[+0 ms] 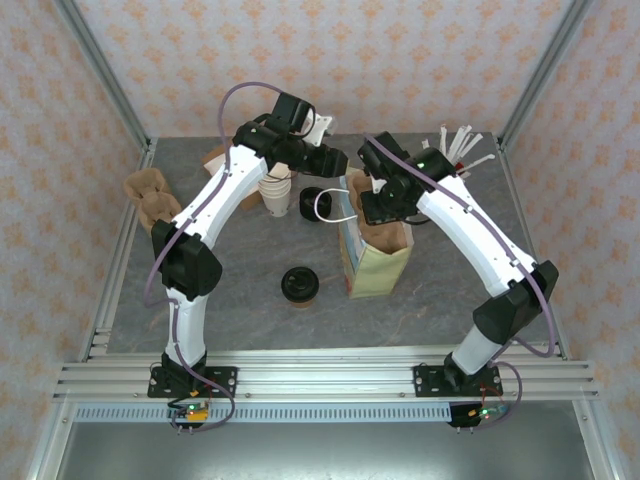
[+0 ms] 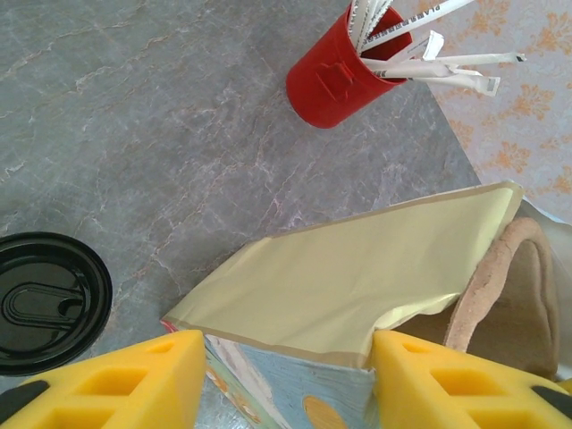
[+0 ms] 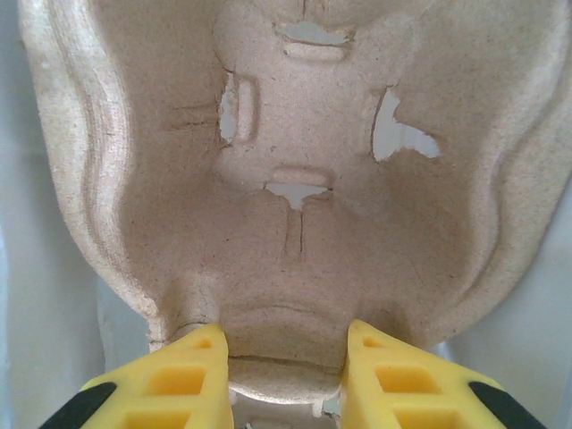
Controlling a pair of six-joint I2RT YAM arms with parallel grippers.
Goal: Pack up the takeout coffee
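Observation:
The takeout coffee (image 1: 299,284), a small paper cup with a black lid, stands on the table left of the paper bag (image 1: 378,262). My left gripper (image 1: 340,165) reaches over the bag's far end. In the left wrist view its yellow fingers (image 2: 134,380) stand well apart above the bag, so my left gripper (image 2: 286,357) is part open and grips nothing. My right gripper (image 1: 375,200) hovers at the bag's mouth. It (image 3: 284,344) is shut on a lobe of a pulp cup carrier (image 3: 304,179), whose edge (image 2: 514,295) sits inside the bag.
A stack of lidless cups (image 1: 276,190) and a loose black lid (image 1: 318,205) sit left of the bag's far part. More pulp carriers (image 1: 150,195) lie at the left edge. A red cup of wrapped straws (image 2: 335,85) stands at the back right. Metal rails frame the table.

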